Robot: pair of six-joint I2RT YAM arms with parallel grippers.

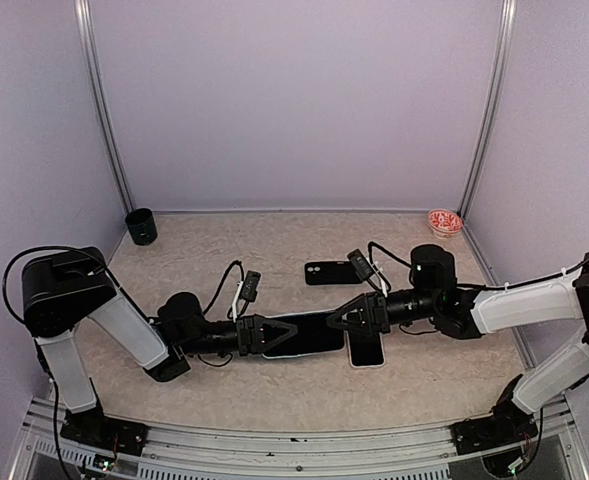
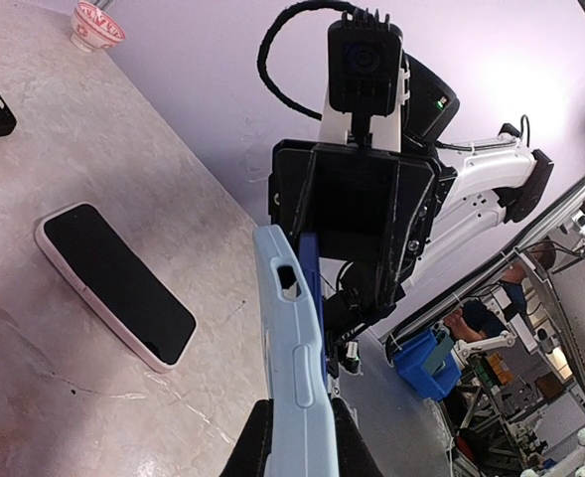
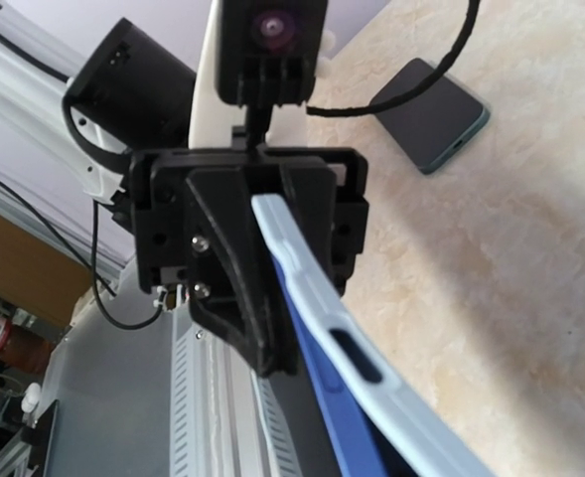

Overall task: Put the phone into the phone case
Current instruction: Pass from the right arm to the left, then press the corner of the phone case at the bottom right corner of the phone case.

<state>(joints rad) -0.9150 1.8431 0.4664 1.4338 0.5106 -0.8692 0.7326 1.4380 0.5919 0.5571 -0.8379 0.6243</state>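
Evidently the left fingers (image 2: 254, 447) pinched one end of the pale blue phone case (image 2: 292, 388), held over the mid-tabletop (image 1: 224, 250), with the dark blue phone (image 2: 311, 283) against its open side, apparently not fully seated. The right fingers (image 1: 349, 316) sat at its 3 o'clock end, partly open, not gripping it. Risk: an off-axis push from the right could twist the case in that one-end pinch, or skid the phone past the lip onto the spare handset (image 1: 366, 352) at 5 o'clock.
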